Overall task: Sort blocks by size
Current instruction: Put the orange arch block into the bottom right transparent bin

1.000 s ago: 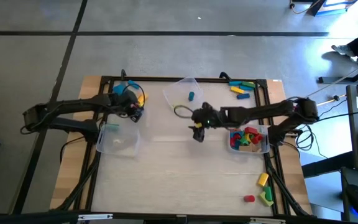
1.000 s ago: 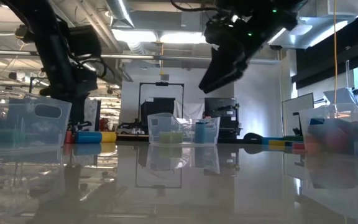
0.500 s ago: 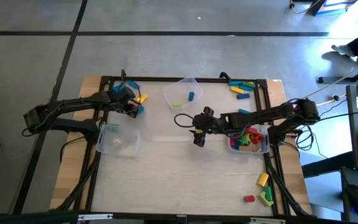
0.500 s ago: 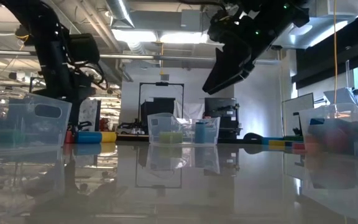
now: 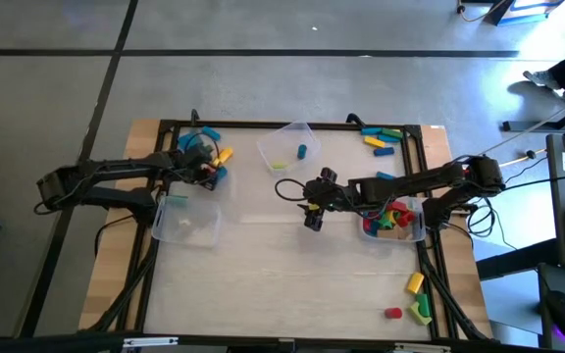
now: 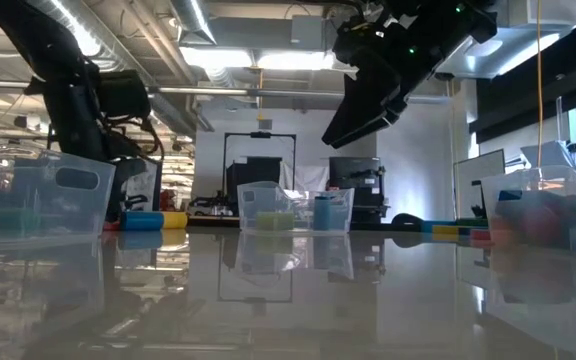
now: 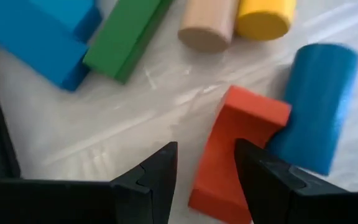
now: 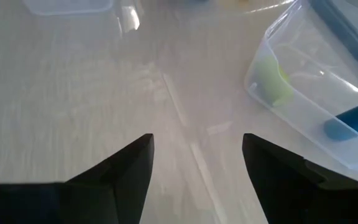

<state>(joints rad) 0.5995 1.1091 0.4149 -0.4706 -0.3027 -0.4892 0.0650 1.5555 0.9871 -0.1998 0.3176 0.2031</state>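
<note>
Loose blocks lie in a pile (image 5: 207, 155) at the table's far left. My left gripper (image 5: 211, 173) hangs open over the pile, pointing steeply down. In the left wrist view an orange-red block (image 7: 238, 149) lies flat just ahead of its fingertips (image 7: 205, 163), which I cannot see touching it. Beside that block lie a blue cylinder (image 7: 316, 106), a yellow cylinder (image 7: 263, 15), a tan cylinder (image 7: 207, 28), a green bar (image 7: 126, 37) and a blue block (image 7: 36, 37). My right gripper (image 5: 311, 218) hangs open above bare table at mid-table, holding nothing (image 8: 194, 162).
A clear bin (image 5: 186, 218) stands near the left arm. Another clear bin (image 5: 292, 147) at far centre holds a green block (image 8: 272, 84) and a blue block (image 8: 353, 121). A bin (image 5: 393, 221) on the right holds several blocks. More blocks lie far right (image 5: 381, 137) and near right (image 5: 415, 299).
My left gripper has sunk toward the block pile at the far left and rolled a little about its own line, staying open.
</note>
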